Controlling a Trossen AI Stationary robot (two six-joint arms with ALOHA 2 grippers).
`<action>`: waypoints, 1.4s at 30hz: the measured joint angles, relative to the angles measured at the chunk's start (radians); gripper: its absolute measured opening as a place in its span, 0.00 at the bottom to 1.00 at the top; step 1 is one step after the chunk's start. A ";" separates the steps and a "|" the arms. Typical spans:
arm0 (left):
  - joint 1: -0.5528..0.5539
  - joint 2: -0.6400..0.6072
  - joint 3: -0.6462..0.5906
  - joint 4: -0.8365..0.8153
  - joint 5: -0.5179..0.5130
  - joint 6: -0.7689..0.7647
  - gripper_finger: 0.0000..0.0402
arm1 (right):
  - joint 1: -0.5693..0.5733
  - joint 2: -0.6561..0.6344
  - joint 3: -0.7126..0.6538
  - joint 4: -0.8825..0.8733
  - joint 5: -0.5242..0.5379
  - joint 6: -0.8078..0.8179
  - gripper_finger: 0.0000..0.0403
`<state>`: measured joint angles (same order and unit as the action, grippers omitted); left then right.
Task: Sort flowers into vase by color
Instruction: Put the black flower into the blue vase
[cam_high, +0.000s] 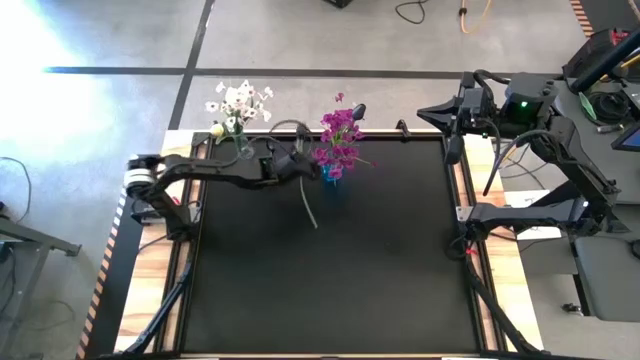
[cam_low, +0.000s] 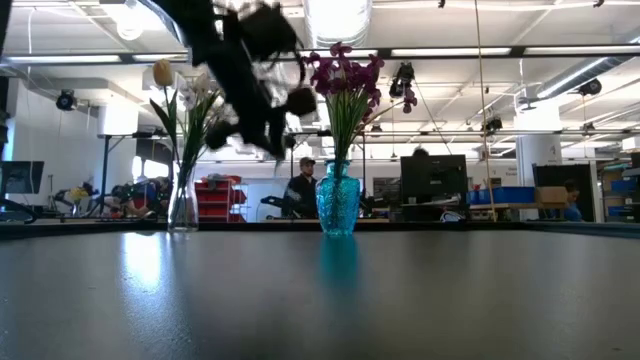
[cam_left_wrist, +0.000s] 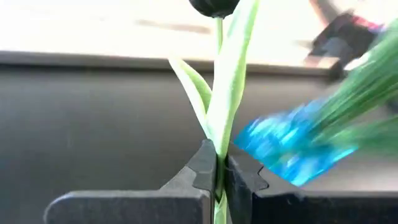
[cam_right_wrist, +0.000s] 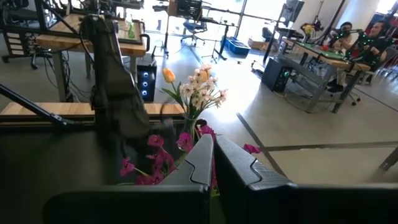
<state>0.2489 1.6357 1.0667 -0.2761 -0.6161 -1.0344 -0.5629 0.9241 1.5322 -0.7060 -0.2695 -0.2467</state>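
**Left claw pinches dark tulip beside blue vase**

The left claw (cam_left_wrist: 216, 177) is pressed onto a dark tulip's (cam_left_wrist: 227, 93) green stem, just beside the blue vase (cam_high: 331, 172) of magenta sprays (cam_high: 339, 135). The right claw (cam_right_wrist: 211, 155), pressed together, waits at the desk's (cam_high: 330, 270) far right corner.

Left gripper (cam_left_wrist: 216, 177) clamps tulip stem (cam_left_wrist: 219, 124); blue vase (cam_left_wrist: 286, 149) beside

Dark tulip bud (cam_left_wrist: 214, 6) above the left fingers (cam_left_wrist: 205, 171) cut off by frame edge, only its base shows. Blue vase (cam_left_wrist: 289, 149) just beside those fingers blurred, stems (cam_left_wrist: 357, 93) smeared. Low view: left arm (cam_low: 240, 70) a dark blur, fingers indistinguishable. Right fingers (cam_right_wrist: 245, 165) hide part of the magenta spray (cam_right_wrist: 152, 158).
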 joint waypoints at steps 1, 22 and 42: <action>0.000 -0.021 0.014 0.003 -0.028 0.035 0.00 | 0.000 0.000 0.000 0.000 0.000 0.000 0.02; 0.108 -0.015 0.263 0.524 -0.189 0.895 0.00 | 0.000 0.000 0.000 0.001 0.000 0.000 0.02; 0.111 0.086 0.227 0.778 -0.125 1.001 0.00 | 0.000 0.000 0.000 0.004 0.000 -0.018 0.02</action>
<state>0.3603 1.7220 1.2934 0.5021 -0.7408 -0.0333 -0.5631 0.9241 1.5318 -0.7017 -0.2695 -0.2648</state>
